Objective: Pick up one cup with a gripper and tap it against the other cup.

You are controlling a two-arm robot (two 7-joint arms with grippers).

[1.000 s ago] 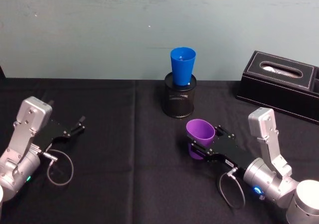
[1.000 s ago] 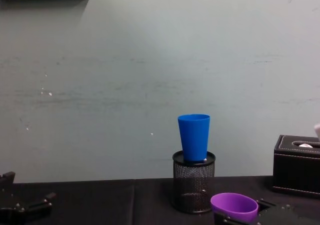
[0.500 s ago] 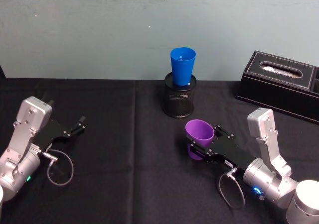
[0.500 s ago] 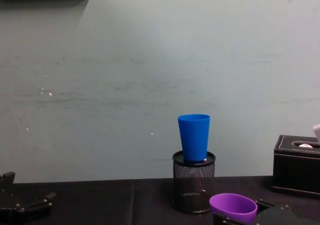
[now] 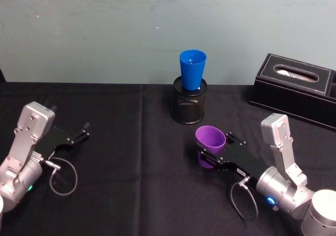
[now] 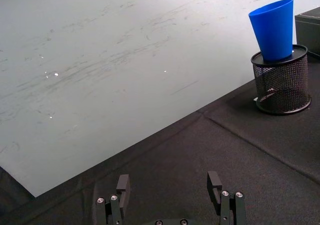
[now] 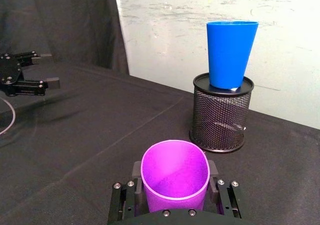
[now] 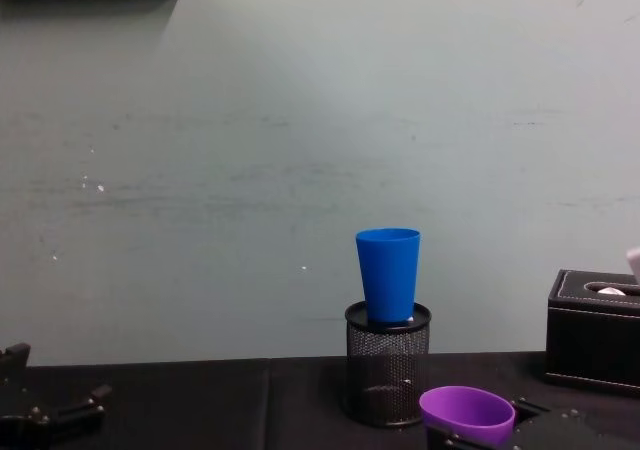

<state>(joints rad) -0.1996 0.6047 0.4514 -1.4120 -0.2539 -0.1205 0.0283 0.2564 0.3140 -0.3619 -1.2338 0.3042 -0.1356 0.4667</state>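
- Holding the purple cup [image 5: 211, 137] is the R gripper [image 5: 209, 156]. Its jaws are closed on the cup's lower wall, one on each side. The cup's mouth is free and tips toward 11 o'clock.
- The purple cup is at approx. 4 o'clock from the middle of the table [image 5: 131, 162] in the head view. It looks just off the table, but I can't confirm this.
- The blue cup [image 5: 192, 68] stands upright, long axis vertical, w/ its base on top of the black mesh holder [image 5: 188, 107]. So its free wall is higher than the purple rim.
- Key relation: from the purple cup, the blue cup lies at 11 o'clock, farther from the robot and higher. The two are near but apart, and the holder stands under the blue cup at table level. The R wrist view shows the blue cup beyond the purple rim.
- My judgement: the next move needs a lift first, then a push toward 11 o'clock. That way the purple rim meets the blue wall above the holder's rim and not the mesh.
- Possible risk: the blue cup seems only loosely seated, so a hard tap may tip it. A light touch is better.
- The L gripper [image 5: 84, 131] is at 9 o'clock, well apart from both cups, fingers open and gripping nothing. The R arm is clearly the nearer one.
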